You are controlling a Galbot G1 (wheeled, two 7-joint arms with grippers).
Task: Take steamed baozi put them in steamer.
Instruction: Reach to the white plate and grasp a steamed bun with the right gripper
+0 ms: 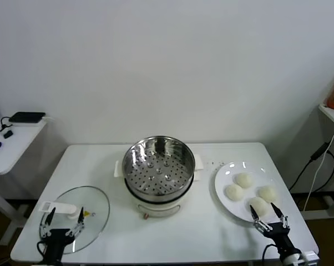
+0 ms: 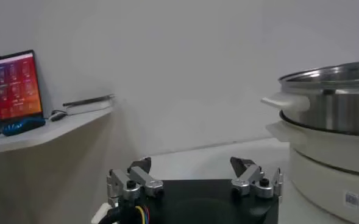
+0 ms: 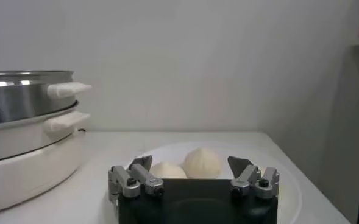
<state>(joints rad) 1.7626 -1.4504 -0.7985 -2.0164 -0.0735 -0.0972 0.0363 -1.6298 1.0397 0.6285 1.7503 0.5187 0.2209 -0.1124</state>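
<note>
Several off-white steamed baozi lie on a flat white plate at the table's right. The steel steamer stands in the middle on its white base, and its perforated basket holds nothing. My right gripper hovers open at the plate's near edge, just in front of the nearest baozi, with nothing between its fingers. In the right wrist view two baozi sit straight ahead of the right gripper. My left gripper waits open at the table's front left, over the glass lid.
A round glass lid with a white handle lies flat at the front left. A side desk with a laptop and a mouse stands beyond the table's left edge. A cable hangs off to the right. The steamer rises beside the left gripper.
</note>
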